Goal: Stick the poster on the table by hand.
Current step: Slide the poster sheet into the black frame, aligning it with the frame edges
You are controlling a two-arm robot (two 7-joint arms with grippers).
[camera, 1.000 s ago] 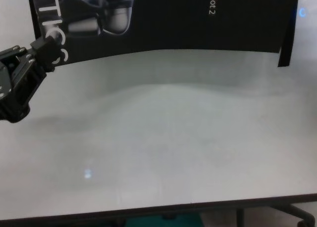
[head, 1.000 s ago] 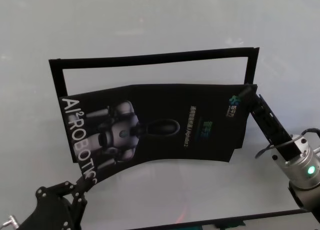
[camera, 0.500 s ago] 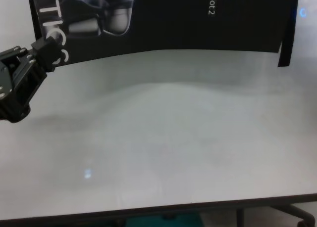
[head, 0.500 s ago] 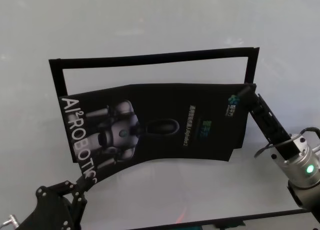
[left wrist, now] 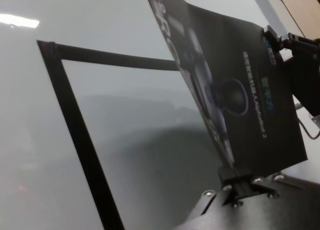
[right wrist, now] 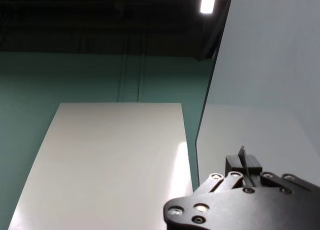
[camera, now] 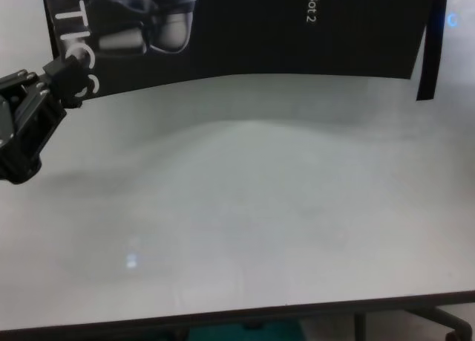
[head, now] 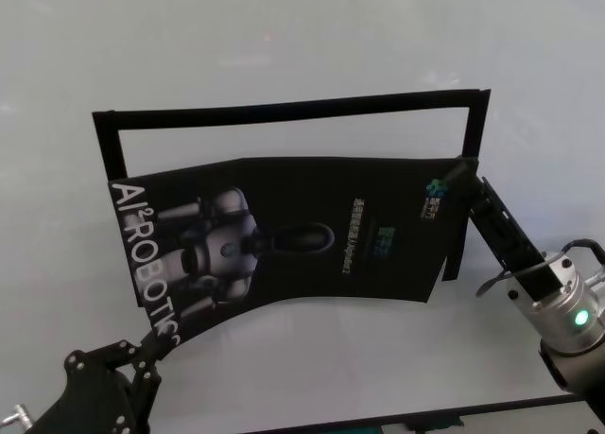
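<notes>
Left claw (head: 151, 344), low at the near left of the worktop (head: 312, 368): its short fingers are pressed together on the near left corner of the poster (head: 284, 240), just by the white lettering. The chest view shows the same pinch, with the fingertips (camera: 70, 77) closed over the sheet's lower edge.

Centre: the poster hangs between the two arms, raised off the worktop, tilted and bowed, its near edge sagging in a shallow curve. Behind and below it lies a black tape frame (head: 284, 108), a rectangle outlined on the worktop, with its left, far and right strips visible. The poster's far edge reaches close to that outline, but whether any part already touches the surface cannot be told.

Right claw (head: 460, 172), at the right side of the sheet: it grips the poster's far right corner, the long black finger assembly running back to the wrist with its green light. The right wrist view shows the thin sheet edge-on, caught between the closed fingers (right wrist: 243, 162).

Handling, judged from the sag and sheen: the sheet is light, thin, floppy and glossy, so likely slippery in a pinch and quick to crease or buckle if the corners are brought together. Corner holds, as here, seem the sound choice; keeping the two corners pulled apart should hold the sheet taut as it is laid inside the frame.
</notes>
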